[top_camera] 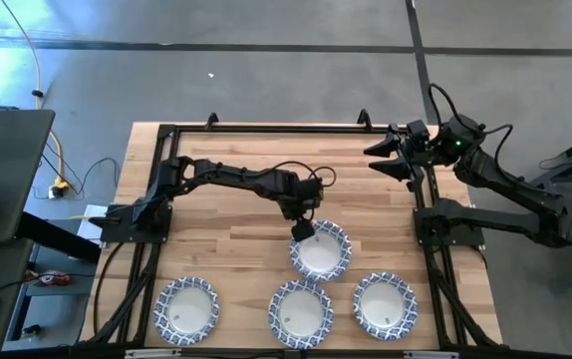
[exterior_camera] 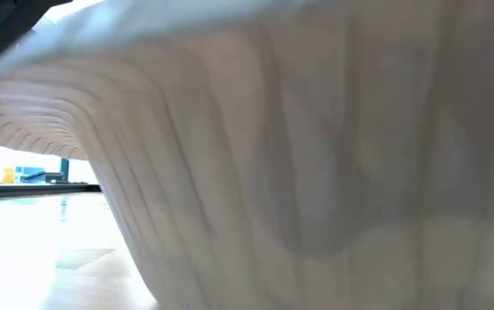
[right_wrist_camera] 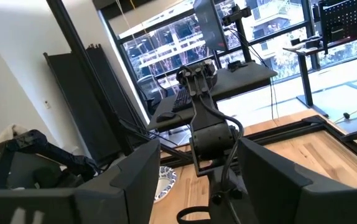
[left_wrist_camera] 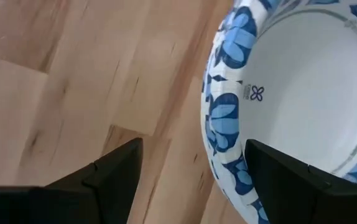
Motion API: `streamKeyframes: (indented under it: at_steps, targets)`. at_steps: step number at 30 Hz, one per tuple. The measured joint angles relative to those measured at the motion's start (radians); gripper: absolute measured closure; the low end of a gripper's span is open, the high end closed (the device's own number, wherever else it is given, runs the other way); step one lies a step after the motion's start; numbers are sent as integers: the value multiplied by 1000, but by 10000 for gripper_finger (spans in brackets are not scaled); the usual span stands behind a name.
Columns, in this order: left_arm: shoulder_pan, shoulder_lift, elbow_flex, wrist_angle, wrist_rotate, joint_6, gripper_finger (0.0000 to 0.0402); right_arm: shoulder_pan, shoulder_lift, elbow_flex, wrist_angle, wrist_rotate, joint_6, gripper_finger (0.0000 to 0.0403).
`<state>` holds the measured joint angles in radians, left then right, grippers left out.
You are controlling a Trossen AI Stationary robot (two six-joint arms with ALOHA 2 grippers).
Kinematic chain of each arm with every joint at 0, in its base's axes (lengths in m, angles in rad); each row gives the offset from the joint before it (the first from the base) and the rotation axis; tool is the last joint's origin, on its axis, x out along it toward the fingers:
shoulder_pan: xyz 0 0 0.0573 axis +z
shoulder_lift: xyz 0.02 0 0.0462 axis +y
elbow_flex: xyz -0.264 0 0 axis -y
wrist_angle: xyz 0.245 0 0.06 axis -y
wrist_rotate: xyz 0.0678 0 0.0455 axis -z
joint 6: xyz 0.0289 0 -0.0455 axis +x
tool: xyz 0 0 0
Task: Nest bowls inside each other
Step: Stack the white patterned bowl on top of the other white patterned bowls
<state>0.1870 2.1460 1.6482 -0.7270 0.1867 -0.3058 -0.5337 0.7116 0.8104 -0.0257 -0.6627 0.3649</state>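
A bowl's ribbed wall (exterior_camera: 316, 172) fills the low view; the wrist view shows the left gripper (left_wrist_camera: 191, 171) wide, straddling another bowl's rim (left_wrist_camera: 225, 121). The right gripper (top_camera: 386, 158) waits open, well apart.

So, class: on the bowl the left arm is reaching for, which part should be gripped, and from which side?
Grip the patterned rim of the upper bowl at its upper-left edge, coming down from above. The rim flares outward from a shallow body, giving a thin lip to pinch. The left end effector, open, already straddles that rim, one finger outside and one over the white inside.
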Motion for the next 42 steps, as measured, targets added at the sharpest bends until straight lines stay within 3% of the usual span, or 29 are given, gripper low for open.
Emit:
streamKeyframes:
  at_steps: [19, 26, 30, 34, 38, 42]
  targets:
    - [82, 0, 0, -144, -94, 117, 131, -71, 0, 0, 0, -46, 27, 197]
    - [127, -1, 41, -165, 186, 119, 131, -76, 0, 0, 0, -54, 27, 197]
    - [160, -33, 87, -247, 200, 165, 131, -76, 0, 0, -12, -61, 27, 197]
    - [214, -79, 115, -342, 174, 212, 131, -76, 0, 0, -42, -69, 27, 197]
    - [266, -137, 117, -418, 36, 239, 131, -75, 0, 0, -53, -69, 29, 197]
    - [314, -194, 116, -542, 8, 285, 131, -75, 0, 0, -96, -96, 70, 197]
